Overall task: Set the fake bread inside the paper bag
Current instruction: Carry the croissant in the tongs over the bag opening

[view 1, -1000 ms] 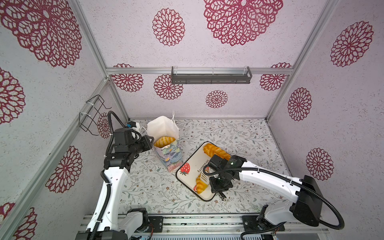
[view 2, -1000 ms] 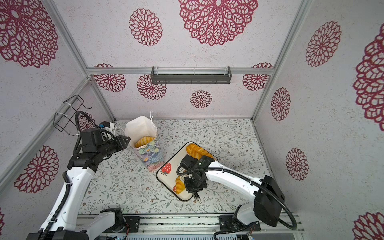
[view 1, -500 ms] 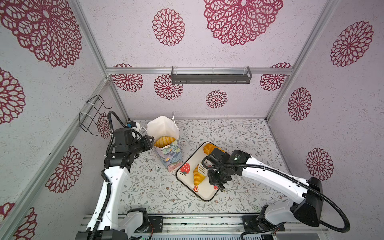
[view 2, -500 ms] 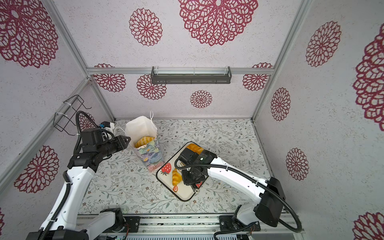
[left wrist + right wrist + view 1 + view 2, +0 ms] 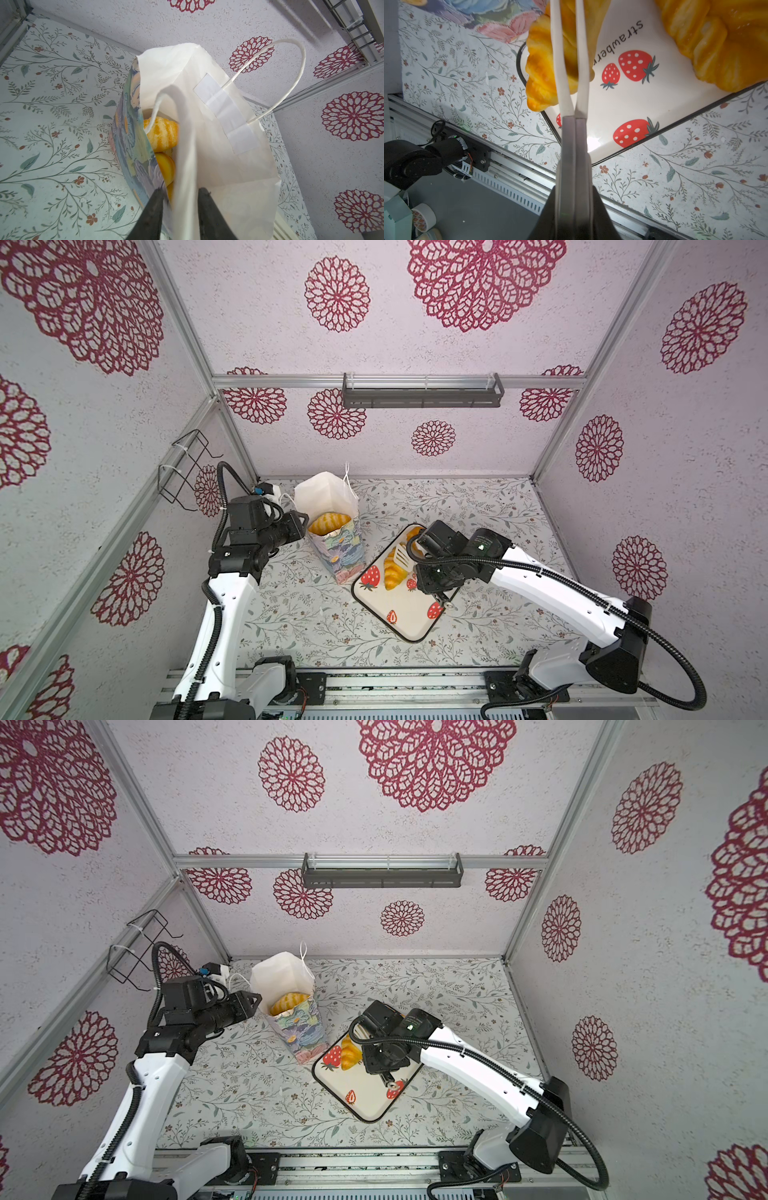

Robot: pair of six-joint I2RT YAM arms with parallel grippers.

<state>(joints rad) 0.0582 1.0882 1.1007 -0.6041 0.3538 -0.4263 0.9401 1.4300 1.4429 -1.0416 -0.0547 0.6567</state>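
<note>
Right pincer (image 5: 574, 191) is clamped tight on tongs (image 5: 556, 62) squeezing a croissant (image 5: 539, 79) mid-body; it looks light, glossy, likely slippery. Left pincer (image 5: 181, 193), part closed, is at the rim of the paper bag (image 5: 176, 66).

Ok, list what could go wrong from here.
1. The croissant is held only by the thin tongs that the right gripper squeezes; it may slip on the way over.
2. The bag is narrow, with bread already near its rim; the croissant may catch or spill out.
3. The left gripper pinches no bag wall, and a handle droops into the mouth; the tongs may snag it.
</note>
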